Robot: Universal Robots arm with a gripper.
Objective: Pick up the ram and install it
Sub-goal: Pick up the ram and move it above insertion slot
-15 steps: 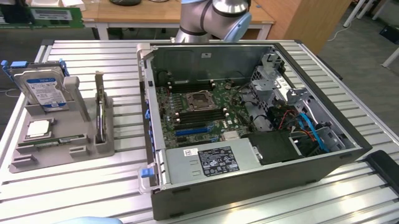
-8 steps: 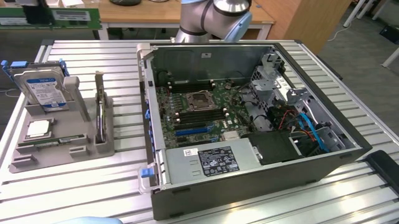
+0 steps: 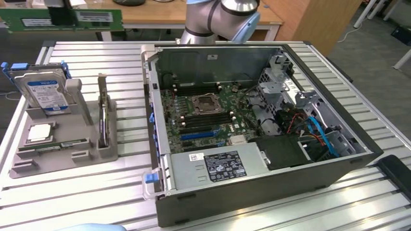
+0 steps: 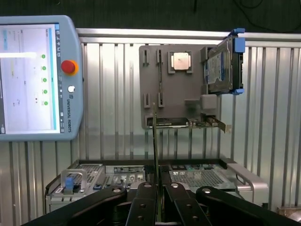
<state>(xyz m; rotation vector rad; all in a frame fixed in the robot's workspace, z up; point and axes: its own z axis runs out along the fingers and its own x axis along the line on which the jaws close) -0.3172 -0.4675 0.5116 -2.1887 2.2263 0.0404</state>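
The fingers (image 4: 141,207) are closed on the ram (image 3: 29,21); I should keep it level and aligned with the motherboard slots (image 3: 187,120).

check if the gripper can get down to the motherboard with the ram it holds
Likely yes: the case lies open-topped, nothing covers the motherboard, and the fingers are shut on the ram.

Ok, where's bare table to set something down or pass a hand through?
Bare slats: the table on the near side of the grey holder tray, and the strip beyond the computer case on the exterior view's right. Between tray and case there is just a narrow gap. Crowded: the tray, with the hard drive and CPU, and the case's inside.
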